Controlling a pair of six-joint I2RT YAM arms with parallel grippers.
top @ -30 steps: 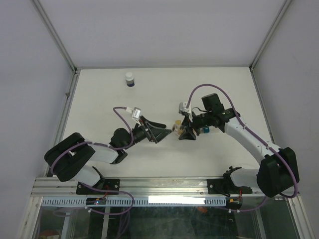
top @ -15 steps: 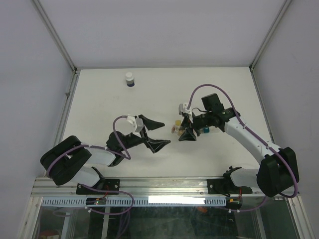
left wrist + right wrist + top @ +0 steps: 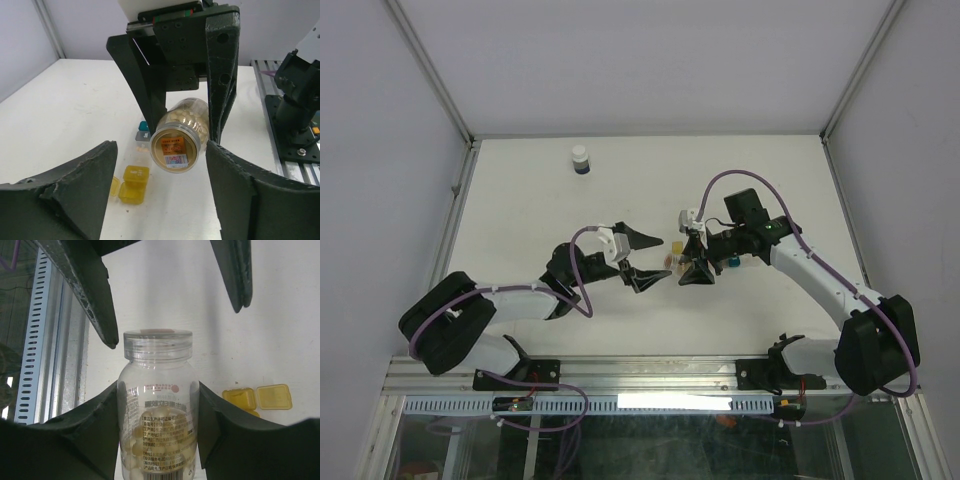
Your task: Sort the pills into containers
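While the right gripper (image 3: pixel 695 265) was clamped on a clear pill bottle (image 3: pixel 157 405), holding it by its body with one finger on each side, the left gripper (image 3: pixel 658 260) faced it with its jaws spread wide and gripped nothing. Seen from above, the two grippers met near the middle of the white table (image 3: pixel 520 200), the left reaching in from 9 o'clock and the right from 3 o'clock. The bottle lay nearly level, with its clear cap pointing toward the left arm; it was partly filled with pale round pills and carried a printed label. In the right wrist view the left fingers (image 3: pixel 90 290) sat at 11 and 1 o'clock of the cap, one on each side but apart from it.

The containers (image 3: pixel 135 184) rested on the table under the held bottle – in the left wrist view the yellow compartment lay at 7 o'clock of the bottle with its lid flipped open, and a clear one and a teal one followed toward the right arm. I could not tell whether any pill lay inside.

A small white-capped bottle (image 3: pixel 580 159) stood upright well apart, at 11 o'clock from the grippers near the far edge.
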